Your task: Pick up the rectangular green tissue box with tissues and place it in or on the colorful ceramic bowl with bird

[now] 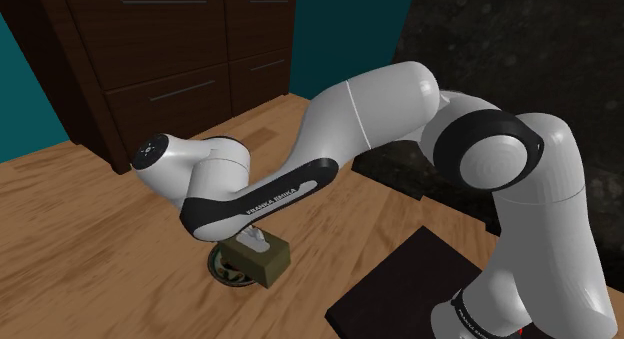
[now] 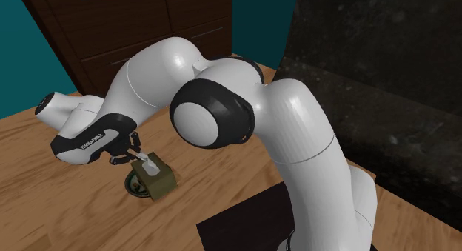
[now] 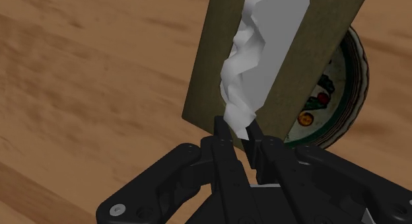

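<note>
An olive-green tissue box (image 1: pixel 268 259) (image 2: pixel 160 183) lies across a colorful patterned bowl (image 1: pixel 224 268) (image 2: pixel 134 185) on the wooden surface. In the wrist view the box (image 3: pixel 211 71) covers most of the bowl (image 3: pixel 344 84), whose painted rim shows at one side. A white tissue (image 3: pixel 264 51) sticks out of the box's slot. My gripper (image 3: pixel 239 138) (image 1: pixel 257 236) (image 2: pixel 140 159) hangs right over the box, and its two black fingers are drawn close together, clasping the end of the tissue.
A dark wooden dresser (image 1: pixel 170 57) stands against a teal wall (image 1: pixel 30 87) at the back. A dark speckled wall (image 1: pixel 520 37) rises behind the arm. The black top of the stand (image 1: pixel 400 287) lies at the lower right. Bare wooden surface (image 1: pixel 90 247) surrounds the bowl.
</note>
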